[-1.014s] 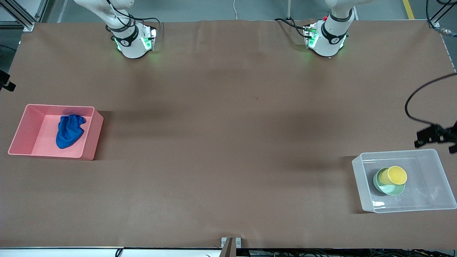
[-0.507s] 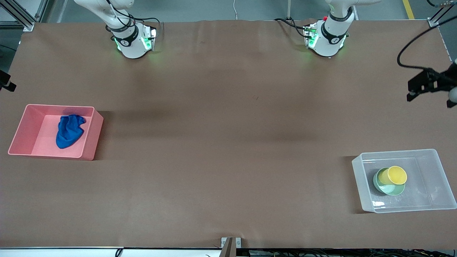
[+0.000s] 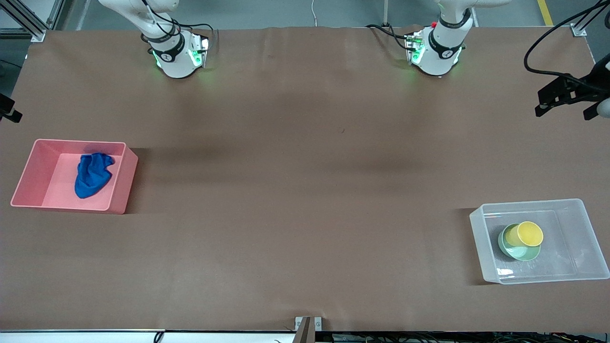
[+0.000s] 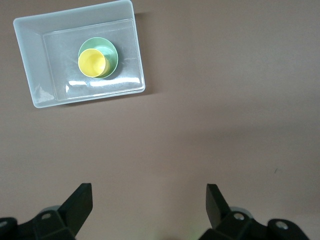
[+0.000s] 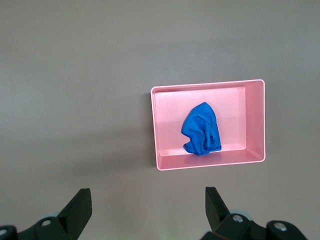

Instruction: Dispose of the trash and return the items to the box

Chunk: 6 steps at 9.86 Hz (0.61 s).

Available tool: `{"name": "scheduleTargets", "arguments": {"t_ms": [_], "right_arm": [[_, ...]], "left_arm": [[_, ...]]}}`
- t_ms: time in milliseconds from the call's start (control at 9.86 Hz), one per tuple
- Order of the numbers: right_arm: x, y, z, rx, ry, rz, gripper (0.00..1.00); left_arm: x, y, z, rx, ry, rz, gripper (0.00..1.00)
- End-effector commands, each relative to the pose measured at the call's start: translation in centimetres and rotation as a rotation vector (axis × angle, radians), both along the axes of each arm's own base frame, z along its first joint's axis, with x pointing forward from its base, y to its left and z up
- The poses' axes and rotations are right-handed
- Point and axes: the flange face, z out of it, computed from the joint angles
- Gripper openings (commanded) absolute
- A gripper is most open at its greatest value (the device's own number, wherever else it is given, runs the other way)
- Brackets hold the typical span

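The clear box (image 3: 574, 238) (image 4: 35, 65) stands near the left arm's end of the table. In it the yellow cup (image 3: 529, 233) (image 4: 91, 62) sits inside the mint-green bowl (image 3: 522, 255) (image 4: 111, 52). The blue cloth trash (image 3: 93, 174) (image 5: 201, 130) lies crumpled in the pink bin (image 3: 121, 188) (image 5: 207, 164) at the right arm's end. My left gripper (image 3: 564, 107) (image 4: 148, 195) hangs open and empty over bare table at the table's edge. My right gripper (image 5: 147, 196) is open and empty high over bare table beside the pink bin; the front view shows only its tip.
Brown table cover (image 3: 305, 190) runs between the two containers. Both arm bases (image 3: 176, 57) (image 3: 438, 52) stand along the edge farthest from the front camera. A black cable (image 3: 538, 47) loops above the left gripper. The black tip of my right gripper shows at the right arm's end.
My left gripper has drawn away from over the clear box toward the arm bases' side of the table. Cup, bowl, cloth and both containers have not moved.
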Motion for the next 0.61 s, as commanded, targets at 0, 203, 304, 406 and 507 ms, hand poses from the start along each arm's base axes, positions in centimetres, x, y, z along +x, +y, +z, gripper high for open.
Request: {"name": "scheduleTargets", "arguments": {"t_ms": [0,203,304,406,507], "right_arm": [[-0.20,0.14,0.33,0.005,-0.010,-0.009,1.00],[-0.19,0.22,0.40,0.005,-0.011,-0.008,1.00],[-0.17,0.30,0.40,0.005,-0.011,-0.006,1.00],[-0.23,0.14,0.30,0.005,-0.006,-0.008,1.00],[-0.15,0.13,0.32,0.005,-0.009,-0.008,1.00]], "left_arm": [[-0.43,-0.18,-2.07,-0.010,0.027,0.017,1.00],[-0.29,-0.26,-2.07,-0.010,0.020,0.017,1.00],[-0.14,-0.26,-2.20,-0.009,0.018,0.029,1.00],[-0.08,-0.26,-2.27,-0.009,0.018,0.040,1.00],[0.01,-0.53,-2.31,-0.010,0.015,0.052,1.00]]}}
